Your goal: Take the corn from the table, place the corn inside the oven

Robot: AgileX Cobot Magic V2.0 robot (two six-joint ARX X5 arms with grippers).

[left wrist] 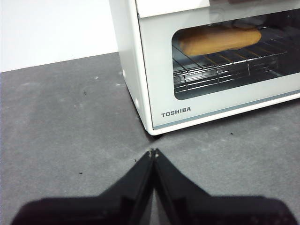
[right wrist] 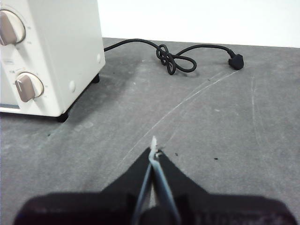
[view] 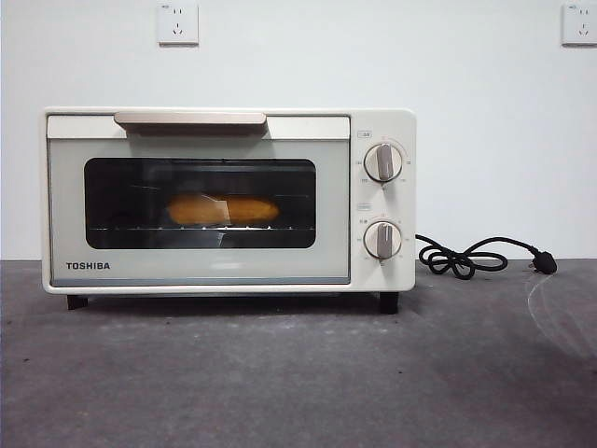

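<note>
Standing square on the table (view: 280, 373), the oven (view: 229, 201) has its glass door shut, and the single corn (view: 222, 209) lies lengthwise on the wire rack (left wrist: 220, 68) inside, seen through the dark window. So the door itself stands between the corn and anything outside. One beige bar handle (view: 190, 119) runs along the top of the door, and two knobs (view: 382, 162) sit one above the other on the panel at the oven's right side. One black cord (view: 462, 259) trails from behind the oven toward the table's back edge, tied in a loose knot and ending in a plug (view: 545, 263) lying on the surface. Two white wall sockets (view: 177, 23) sit high on the wall behind.

Neither arm shows in the front view. The left gripper (left wrist: 153, 152) hangs above bare table just before the oven's front left corner, its jaws pressed together on nothing. The right gripper (right wrist: 154, 151) hangs over the table off the oven's right side, near the scuffed arcs, its jaws also together and holding nothing. Both are apart from the oven.
</note>
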